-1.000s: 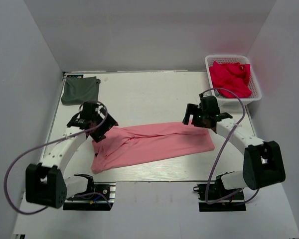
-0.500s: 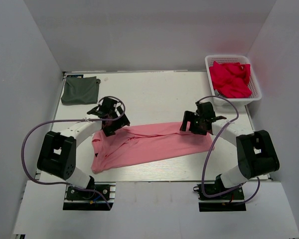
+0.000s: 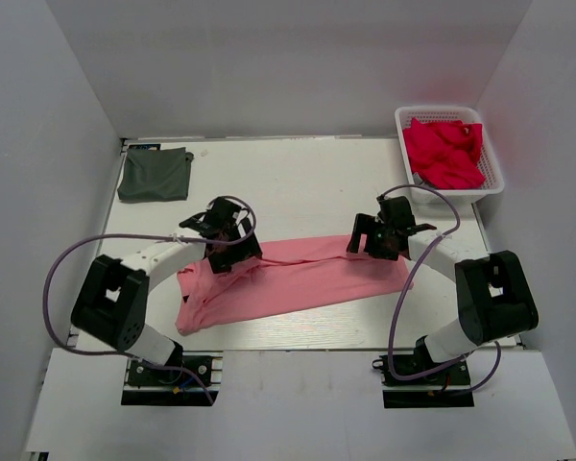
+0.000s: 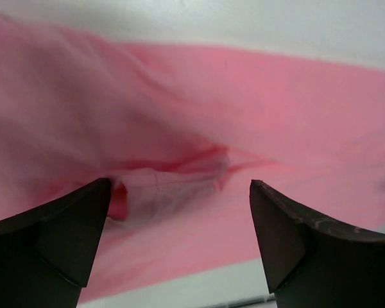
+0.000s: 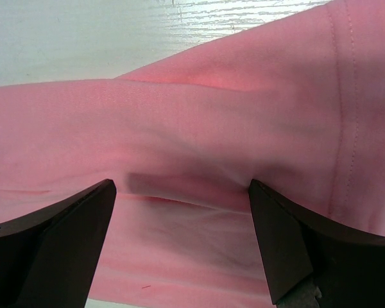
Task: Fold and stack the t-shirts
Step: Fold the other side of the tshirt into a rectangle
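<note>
**A:** Where's the salmon-pink t-shirt (image 3: 298, 279)?
**B:** It lies as a long rumpled band across the counter (image 3: 288, 178). The left claw (image 3: 236, 257) is over its left end and the right claw (image 3: 368, 244) over its right end.
**A:** Pinching it?
**B:** No. Both are spread wide, each straddling a raised fold of pink cloth.
**A:** And the dark grey t-shirt (image 3: 155, 175)?
**B:** A folded square, well beyond the pink tee's left end. A white basket (image 3: 401, 123) of red cloth (image 3: 446, 152) stands beyond its right end.
</note>
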You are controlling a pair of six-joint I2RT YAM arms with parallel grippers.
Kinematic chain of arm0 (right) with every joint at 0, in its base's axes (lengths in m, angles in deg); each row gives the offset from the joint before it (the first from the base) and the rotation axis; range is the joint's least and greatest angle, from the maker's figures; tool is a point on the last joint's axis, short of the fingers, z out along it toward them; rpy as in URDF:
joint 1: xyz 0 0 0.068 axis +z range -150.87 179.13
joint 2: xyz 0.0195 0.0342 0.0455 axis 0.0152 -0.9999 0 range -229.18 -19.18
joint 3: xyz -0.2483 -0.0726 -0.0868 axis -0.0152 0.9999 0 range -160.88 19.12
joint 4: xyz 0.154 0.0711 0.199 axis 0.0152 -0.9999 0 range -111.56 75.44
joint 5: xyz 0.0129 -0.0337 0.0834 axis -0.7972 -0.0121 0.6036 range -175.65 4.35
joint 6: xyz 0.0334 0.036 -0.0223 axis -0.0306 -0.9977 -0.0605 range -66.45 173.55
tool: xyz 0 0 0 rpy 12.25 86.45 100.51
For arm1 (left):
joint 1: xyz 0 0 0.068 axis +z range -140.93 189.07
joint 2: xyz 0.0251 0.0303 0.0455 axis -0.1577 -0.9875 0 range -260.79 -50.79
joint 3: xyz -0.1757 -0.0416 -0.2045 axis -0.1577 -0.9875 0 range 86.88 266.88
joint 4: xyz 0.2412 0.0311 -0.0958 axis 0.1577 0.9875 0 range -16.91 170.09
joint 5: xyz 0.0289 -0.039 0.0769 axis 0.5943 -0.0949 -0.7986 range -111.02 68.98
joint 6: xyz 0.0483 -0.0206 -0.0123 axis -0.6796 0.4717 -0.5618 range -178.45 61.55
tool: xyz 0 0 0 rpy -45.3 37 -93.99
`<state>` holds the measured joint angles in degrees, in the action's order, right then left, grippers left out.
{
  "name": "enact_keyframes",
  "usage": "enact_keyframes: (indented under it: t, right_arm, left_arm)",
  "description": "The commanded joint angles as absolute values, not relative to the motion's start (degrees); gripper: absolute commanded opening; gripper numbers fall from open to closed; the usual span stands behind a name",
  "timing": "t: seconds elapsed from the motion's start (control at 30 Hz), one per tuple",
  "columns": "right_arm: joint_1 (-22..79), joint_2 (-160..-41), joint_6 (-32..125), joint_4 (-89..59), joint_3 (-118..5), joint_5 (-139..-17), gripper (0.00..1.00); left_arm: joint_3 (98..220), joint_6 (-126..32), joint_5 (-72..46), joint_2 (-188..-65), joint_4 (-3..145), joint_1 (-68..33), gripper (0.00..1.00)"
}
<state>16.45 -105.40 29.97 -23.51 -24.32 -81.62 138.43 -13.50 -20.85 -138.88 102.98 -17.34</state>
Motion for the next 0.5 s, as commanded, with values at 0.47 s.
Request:
enact_keyframes:
  t: [0.47]
  right_arm:
    - [15.65, -104.79, 30.96, -24.41, -23.59, -84.51, 0.90]
  left_arm:
    - [136.09, -15.73, -16.44, -120.52, 112.57, -27.31, 0.99]
